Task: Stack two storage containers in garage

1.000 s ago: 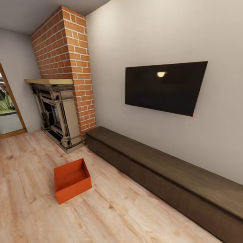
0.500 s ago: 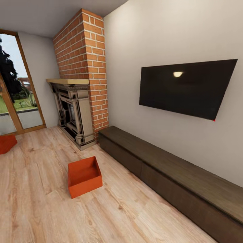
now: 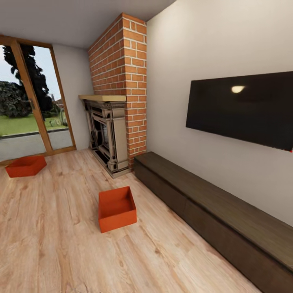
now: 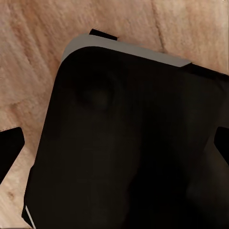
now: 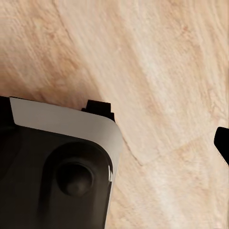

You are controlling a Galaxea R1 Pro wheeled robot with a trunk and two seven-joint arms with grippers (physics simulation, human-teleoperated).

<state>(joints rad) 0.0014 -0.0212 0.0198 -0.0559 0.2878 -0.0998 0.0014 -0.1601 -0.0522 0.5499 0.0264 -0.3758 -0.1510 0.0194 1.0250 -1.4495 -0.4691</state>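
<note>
Black wall television (image 3: 244,112) above long dark wooden bench (image 3: 211,207).

Two orange bins on wood floor: one (image 3: 116,208) at centre, one (image 3: 26,166) at 9 o'clock. One fireplace (image 3: 106,133), one TV (image 3: 244,108), one low bench (image 3: 211,211).

floor (image 3: 61,244): open planks | obstacles: near bin (image 3: 116,208), far bin (image 3: 26,165) (by doors) | right: low cabinet (image 3: 211,211)
</note>
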